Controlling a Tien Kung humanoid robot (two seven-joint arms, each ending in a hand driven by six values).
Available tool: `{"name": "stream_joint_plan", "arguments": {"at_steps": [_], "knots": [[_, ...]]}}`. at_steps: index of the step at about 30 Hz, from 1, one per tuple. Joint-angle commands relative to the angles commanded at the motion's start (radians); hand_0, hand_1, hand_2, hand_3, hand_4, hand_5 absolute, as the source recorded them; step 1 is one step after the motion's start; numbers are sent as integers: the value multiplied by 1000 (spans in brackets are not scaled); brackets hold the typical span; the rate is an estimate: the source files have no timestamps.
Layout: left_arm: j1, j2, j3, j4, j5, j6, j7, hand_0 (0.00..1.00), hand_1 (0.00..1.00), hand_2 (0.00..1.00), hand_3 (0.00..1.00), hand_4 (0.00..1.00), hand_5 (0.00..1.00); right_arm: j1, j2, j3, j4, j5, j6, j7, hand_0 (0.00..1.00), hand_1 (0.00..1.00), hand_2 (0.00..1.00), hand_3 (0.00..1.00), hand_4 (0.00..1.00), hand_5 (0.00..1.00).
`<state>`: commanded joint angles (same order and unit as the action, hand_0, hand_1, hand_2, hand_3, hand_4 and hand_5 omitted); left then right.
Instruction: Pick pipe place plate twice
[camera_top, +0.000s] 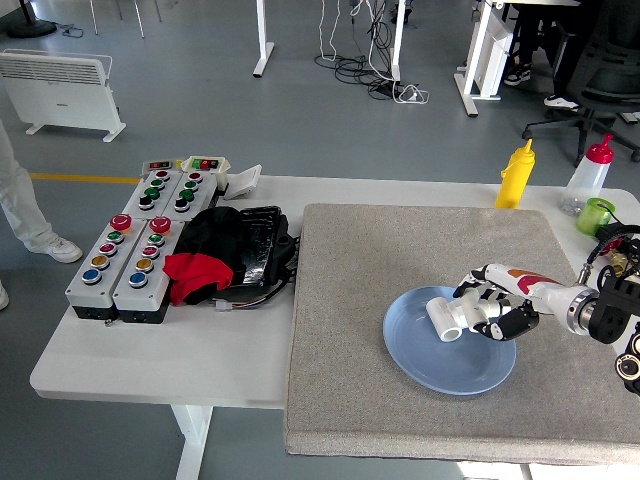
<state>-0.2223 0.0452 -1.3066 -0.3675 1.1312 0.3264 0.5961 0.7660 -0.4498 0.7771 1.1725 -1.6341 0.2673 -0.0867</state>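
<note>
A lab or workshop is shown. Two grey boxes of coloured push buttons (128, 255) are set on a white table (150, 350). Loose cables (365, 65) are spread on a bare grey floor (200, 120). A white heater (62, 90) and office chair wheels (560, 125) are seen behind.

I see the white tabletop (230, 350) carrying a grey mat (400, 260), button boxes (135, 250), black-and-red cloth (215, 255) and bottles (515, 175).

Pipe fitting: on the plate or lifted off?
On the plate. The white pipe fitting rests inside the blue plate, with the right hand holding a second white fitting next to it.
</note>
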Motion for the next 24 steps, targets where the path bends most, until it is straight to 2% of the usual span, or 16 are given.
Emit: {"name": "stream_joint_plan", "arguments": {"at_steps": [8, 16, 17, 22, 23, 24], "knots": [[4, 0, -2, 1, 3, -2, -1, 659, 642, 611, 620, 379, 998, -30, -35, -31, 99, 16, 8, -24, 523, 526, 529, 692, 669, 61], [-2, 0, 0, 1, 0, -2, -2, 659, 642, 612, 619, 379, 998, -30, -39, -65, 138, 19, 16, -35, 533, 532, 532, 693, 670, 64], [-2, 0, -1, 2, 0, -2, -2, 658, 642, 611, 617, 379, 998, -30, -40, -68, 140, 20, 17, -35, 587, 560, 554, 698, 682, 84], [-6, 2, 2, 2, -5, -1, -5, 658, 642, 611, 617, 379, 998, -27, -43, -78, 138, 14, 25, -42, 587, 560, 554, 698, 682, 84], [-7, 1, 2, 2, -5, 0, -6, 658, 641, 609, 616, 379, 998, -26, -42, -80, 139, 14, 26, -45, 701, 665, 676, 755, 696, 105], [-7, 1, 2, 2, -5, 0, -6, 658, 641, 609, 616, 379, 998, -25, -41, -81, 139, 14, 27, -46, 701, 665, 676, 755, 696, 105]]}}
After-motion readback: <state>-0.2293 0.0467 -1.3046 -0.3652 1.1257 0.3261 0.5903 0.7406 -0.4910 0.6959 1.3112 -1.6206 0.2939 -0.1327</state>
